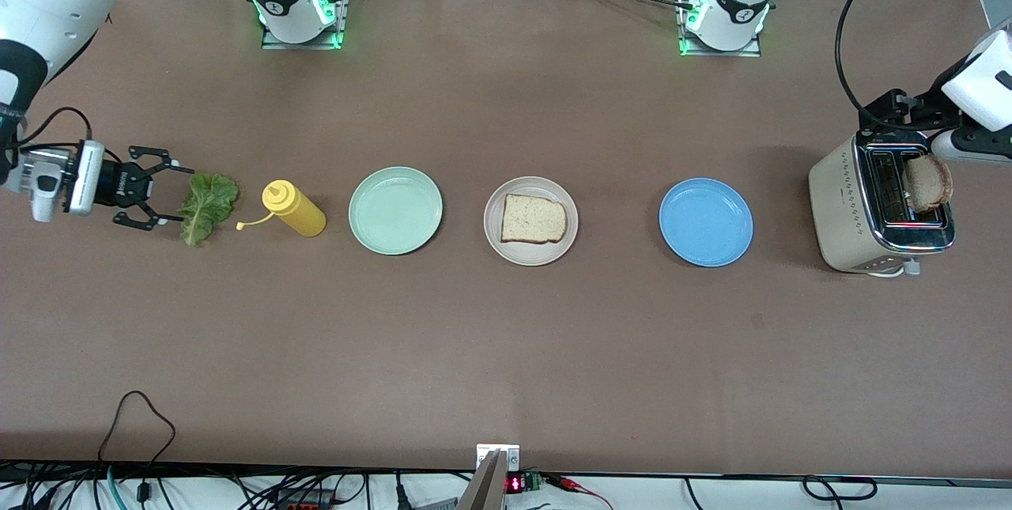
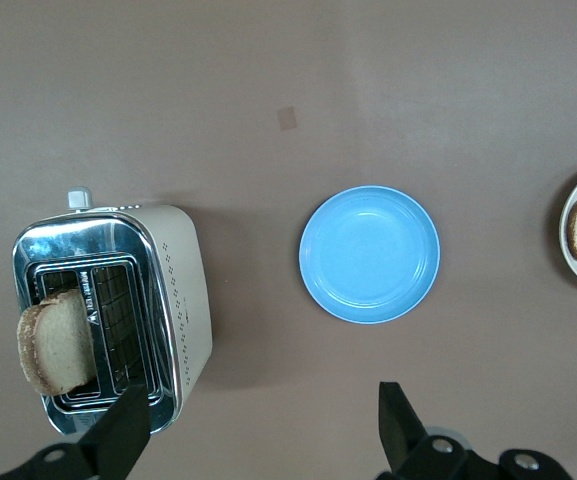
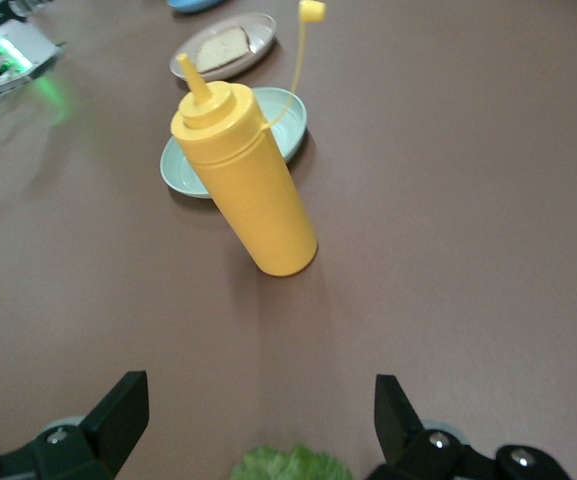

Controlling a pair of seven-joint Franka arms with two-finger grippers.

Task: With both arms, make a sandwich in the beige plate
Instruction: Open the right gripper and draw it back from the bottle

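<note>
On beige plate [image 1: 494, 245], bread slice [image 1: 533, 219] flat.

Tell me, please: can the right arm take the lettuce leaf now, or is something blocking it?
Probably yes. The right gripper is open and low beside the lettuce leaf, at the right arm's end of the table, with nothing between them. The yellow squeeze bottle stands apart from the leaf, toward the left arm's end.

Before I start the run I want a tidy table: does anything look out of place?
Nothing spilled or damaged. The yellow squeeze bottle stands with its tethered cap off. One bread slice lies on the beige plate; the other sticks up from the toaster.
</note>
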